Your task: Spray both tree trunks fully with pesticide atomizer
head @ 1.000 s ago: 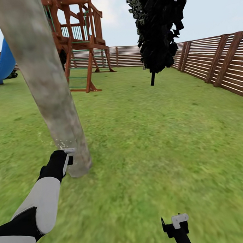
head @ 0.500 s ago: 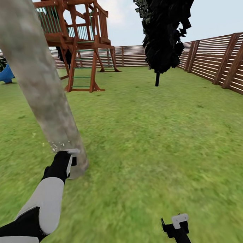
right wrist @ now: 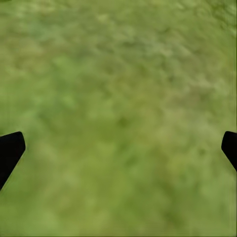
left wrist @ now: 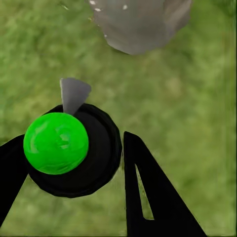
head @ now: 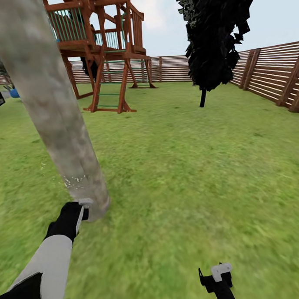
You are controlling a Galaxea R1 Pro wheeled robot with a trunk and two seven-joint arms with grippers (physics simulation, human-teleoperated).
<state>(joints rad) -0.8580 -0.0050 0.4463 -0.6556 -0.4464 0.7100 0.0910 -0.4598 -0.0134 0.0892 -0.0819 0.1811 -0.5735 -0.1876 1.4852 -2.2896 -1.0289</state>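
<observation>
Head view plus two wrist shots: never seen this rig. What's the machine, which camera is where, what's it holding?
These are simulator renders of a wheeled robot with two arms. The big picture comes from its head camera, looking down over a lawn ringed by a slatted fence, with a wooden play tower and a dark leafy tree behind. The other two cameras sit near each gripper, looking along its fingers. The left gripper is shut on the pesticide atomizer, a black body with a green ball top, its grey nozzle aimed at the base of the tree trunk, where white specks show. The right gripper is open over bare grass.
</observation>
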